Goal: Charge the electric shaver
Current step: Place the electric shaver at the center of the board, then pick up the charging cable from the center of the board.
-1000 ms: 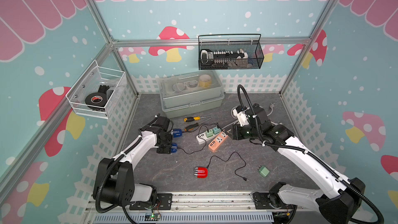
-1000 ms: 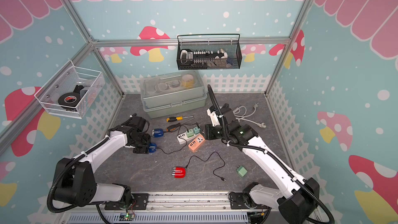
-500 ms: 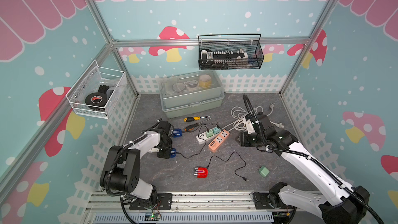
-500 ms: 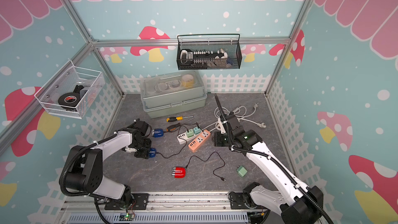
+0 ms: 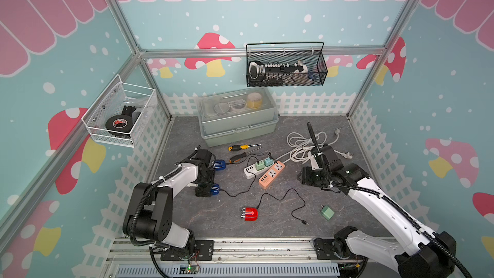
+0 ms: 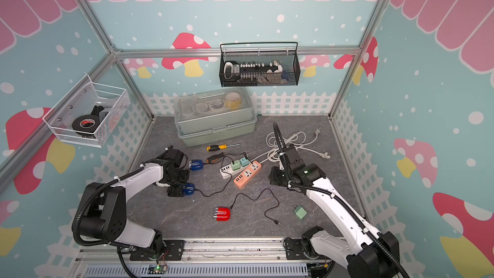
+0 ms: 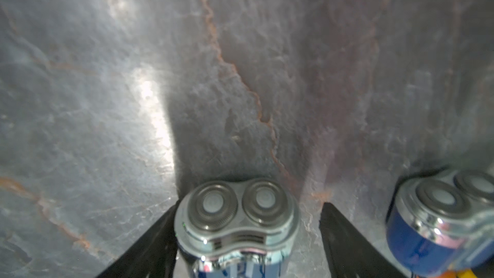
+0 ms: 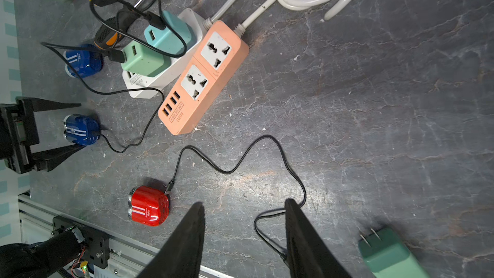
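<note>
At lower centre of the left wrist view, the blue shaver (image 7: 236,209) lies on the tabletop (image 7: 107,102) between my wide-spread left fingers (image 7: 347,239), ungripped. Right fingers (image 8: 187,239) half-open, empty. Light, glossy, likely slippery: I'd pinch its flat sides.

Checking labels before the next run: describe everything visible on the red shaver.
The red shaver is small and glossy, plastic-looking, with white stripes on its upper face and chrome-coloured heads at one end. It lies flat, striped face up, on the grey table, toward its front edge. A thin black cable is plugged into the end away from the heads; the cable's far plug lies loose on the table. Nothing else touches it.
</note>
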Robot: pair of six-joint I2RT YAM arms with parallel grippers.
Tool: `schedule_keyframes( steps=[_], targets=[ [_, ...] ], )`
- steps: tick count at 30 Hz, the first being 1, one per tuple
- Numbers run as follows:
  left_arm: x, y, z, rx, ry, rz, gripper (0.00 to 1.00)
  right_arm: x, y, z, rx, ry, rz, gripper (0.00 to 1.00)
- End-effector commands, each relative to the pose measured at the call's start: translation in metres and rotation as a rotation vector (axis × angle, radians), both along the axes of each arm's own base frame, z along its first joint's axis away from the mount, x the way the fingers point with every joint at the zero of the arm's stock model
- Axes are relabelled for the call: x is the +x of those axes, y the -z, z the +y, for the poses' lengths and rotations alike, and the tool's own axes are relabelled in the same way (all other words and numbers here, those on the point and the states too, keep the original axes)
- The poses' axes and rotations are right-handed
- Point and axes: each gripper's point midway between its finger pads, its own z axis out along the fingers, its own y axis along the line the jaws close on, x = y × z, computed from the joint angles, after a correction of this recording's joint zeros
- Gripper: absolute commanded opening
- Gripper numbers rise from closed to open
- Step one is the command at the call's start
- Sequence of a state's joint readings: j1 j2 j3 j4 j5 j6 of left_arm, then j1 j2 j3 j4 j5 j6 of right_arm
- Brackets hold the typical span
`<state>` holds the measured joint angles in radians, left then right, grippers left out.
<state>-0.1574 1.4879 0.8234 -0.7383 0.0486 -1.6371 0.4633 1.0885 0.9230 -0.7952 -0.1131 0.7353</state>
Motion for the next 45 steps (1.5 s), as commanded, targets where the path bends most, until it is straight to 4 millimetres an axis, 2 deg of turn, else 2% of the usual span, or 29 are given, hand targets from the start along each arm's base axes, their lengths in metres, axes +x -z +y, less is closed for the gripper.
schedule_keyframes(
  steps=[1, 11, 17, 22, 24, 28, 36, 40, 45],
  targets=[
    [0.017, -0.024, 0.002, 0.02, 0.073, -0.1, 0.83, -0.013, 0.008, -0.003, 0.005, -0.002, 0.052, 0.48],
    [0.03, -0.06, -0.016, -0.002, 0.31, -0.242, 0.84, -0.046, 0.026, -0.017, -0.082, -0.064, 0.191, 0.46],
    [0.022, -0.066, -0.023, -0.02, 0.359, -0.236, 0.86, -0.058, 0.041, -0.015, -0.11, -0.116, 0.276, 0.42],
    [0.032, -0.105, -0.037, 0.043, 0.525, -0.334, 0.78, -0.074, 0.051, -0.013, -0.236, -0.226, 0.295, 0.4],
    [0.031, -0.114, -0.046, 0.062, 0.608, -0.332, 0.78, -0.082, 0.058, -0.011, -0.262, -0.253, 0.307, 0.4],
    [0.025, -0.119, -0.067, 0.059, 0.762, -0.324, 0.74, -0.096, 0.077, -0.007, -0.245, -0.255, 0.34, 0.4],
    [0.016, -0.134, -0.11, 0.054, 1.006, -0.398, 0.66, -0.112, 0.096, 0.0, -0.279, -0.337, 0.355, 0.38],
    [0.012, -0.137, -0.116, 0.039, 1.05, -0.411, 0.64, -0.123, 0.11, -0.01, -0.322, -0.339, 0.401, 0.38],
    [0.007, -0.136, -0.117, 0.016, 1.054, -0.414, 0.64, -0.124, 0.117, -0.01, -0.356, -0.335, 0.412, 0.41]
  ],
)
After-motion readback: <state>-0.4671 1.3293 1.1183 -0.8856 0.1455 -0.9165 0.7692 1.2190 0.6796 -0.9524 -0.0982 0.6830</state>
